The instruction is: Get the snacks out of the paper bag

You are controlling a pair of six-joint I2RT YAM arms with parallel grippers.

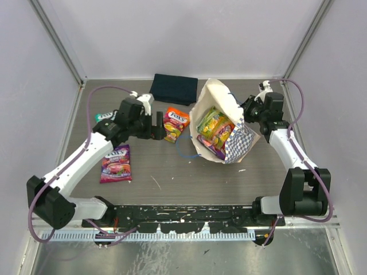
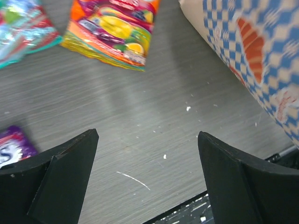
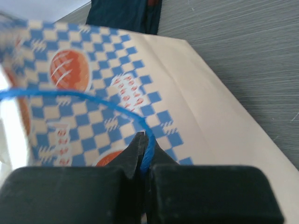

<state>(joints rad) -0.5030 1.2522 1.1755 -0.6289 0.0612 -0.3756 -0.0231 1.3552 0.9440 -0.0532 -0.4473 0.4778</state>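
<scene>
Looking at the surface (image 1: 172, 183) first: grey, carries everything.

- Paper bag (image 1: 238, 146) lies tipped over at right-centre. Its mouth gapes up and toward the left arm.
- Snacks in the bag (image 1: 215, 127) are pouches stacked in the mouth. Count unclear, at least 3 colours showing.
- Navy folded cloth (image 1: 174, 88) sits at the back, just beside the bag rim, not in the way.
- 3 pouches are already out:
  - purple pouch (image 1: 116, 163), near left
  - orange pouch (image 1: 175, 122), just left of the bag
  - teal pouch (image 1: 103, 117), mostly hidden behind the left arm
- Blue cord handle (image 3: 70, 92) is pinched by the right end effector (image 3: 144, 140), jaws pressed together on it at the bag's far-right rim. Probably holding the mouth open.
- Left end effector (image 2: 147, 135) is spread wide and empty, over bare surface just beside the orange pouch.

Key relation: the bag mouth lies right of the left end effector, past the orange pouch. The left arm is free and nearer the opening. The pouches' long axis seems to run along the bag's depth, but I can't confirm that.

Likely in the path: the orange pouch and the second cord loop (image 1: 179, 148).
</scene>
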